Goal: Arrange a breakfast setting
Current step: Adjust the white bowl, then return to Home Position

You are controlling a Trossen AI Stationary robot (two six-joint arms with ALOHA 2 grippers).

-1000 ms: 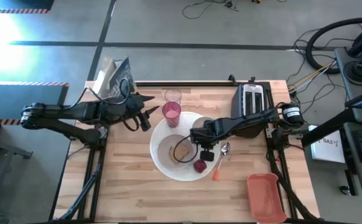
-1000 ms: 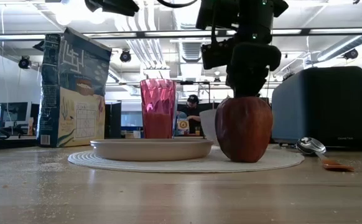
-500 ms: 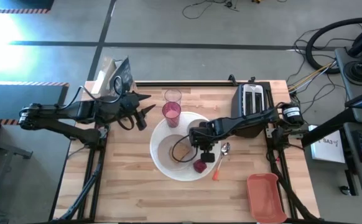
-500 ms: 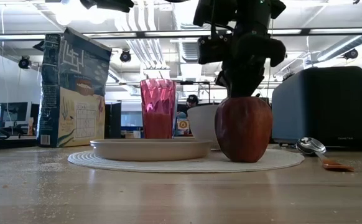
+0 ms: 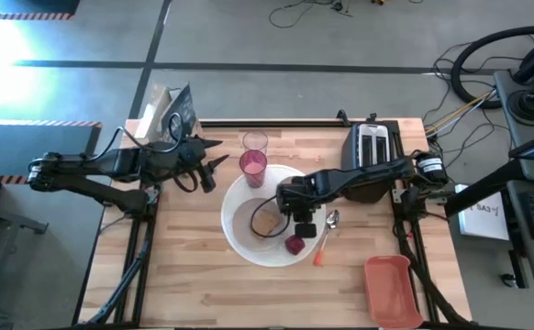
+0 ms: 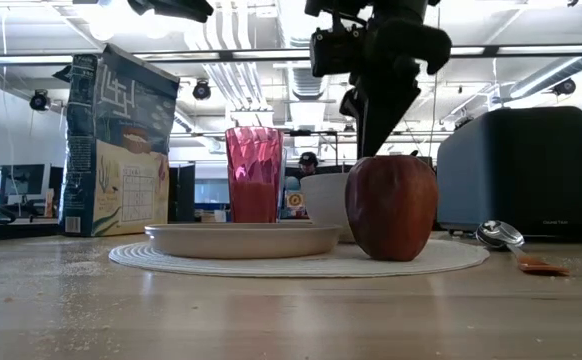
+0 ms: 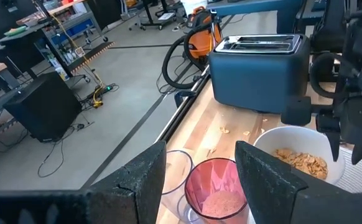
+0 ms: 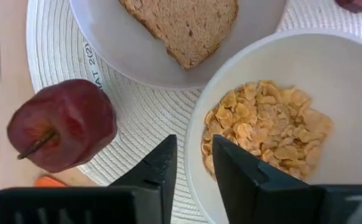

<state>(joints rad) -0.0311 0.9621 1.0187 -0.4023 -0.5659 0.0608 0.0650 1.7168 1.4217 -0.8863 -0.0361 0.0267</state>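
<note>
A dark-red apple [image 6: 391,207] stands upright on the near right part of the large white round mat [image 5: 239,240]. On the mat too are a smaller plate [image 6: 243,238] with a toast slice [image 8: 187,22] and a white bowl of cereal flakes [image 8: 274,137]. My right gripper [image 8: 193,146] hangs above the mat between apple and bowl, slightly open, touching nothing. The pink tumbler [image 5: 252,168] and clear glass [image 5: 254,143] stand at the mat's far edge. An orange-handled spoon [image 5: 327,234] lies right of the mat. My left gripper [image 7: 199,155] hovers open left of the tumbler.
A black toaster [image 5: 372,147] stands at the far right, and a cereal box [image 5: 168,115] at the far left corner. An orange-red tray [image 5: 391,289] lies at the near right corner. Bare wood shows along the near edge and at the near left.
My right gripper, down on the top of the apple a second ago, has let go of it and risen, drifting a little toward the bowl. The apple stays standing on the mat where it was.
</note>
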